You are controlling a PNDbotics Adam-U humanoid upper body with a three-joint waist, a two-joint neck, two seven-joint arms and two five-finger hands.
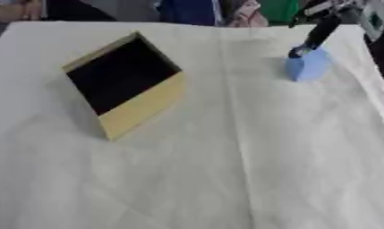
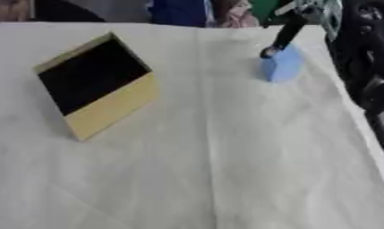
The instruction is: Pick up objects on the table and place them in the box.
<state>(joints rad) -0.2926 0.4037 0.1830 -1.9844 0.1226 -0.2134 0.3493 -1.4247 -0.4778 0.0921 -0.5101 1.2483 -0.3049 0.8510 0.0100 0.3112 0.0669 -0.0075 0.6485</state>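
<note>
A light blue object [image 1: 308, 65] stands on the white cloth at the far right. My right hand [image 1: 320, 31] comes down from the upper right corner, and its black tip touches the top left edge of the blue object. The hand is open and does not hold the object. An open box [image 1: 144, 105] with yellow walls and a black inside sits tilted at the middle left, well apart from the hand. My left hand shows in neither view.
The white tablecloth [image 1: 226, 170] covers the whole table, and its right edge runs close to the blue object. My black right arm [image 2: 367, 67] fills the right side of the right eye view. People's clothes show along the far edge.
</note>
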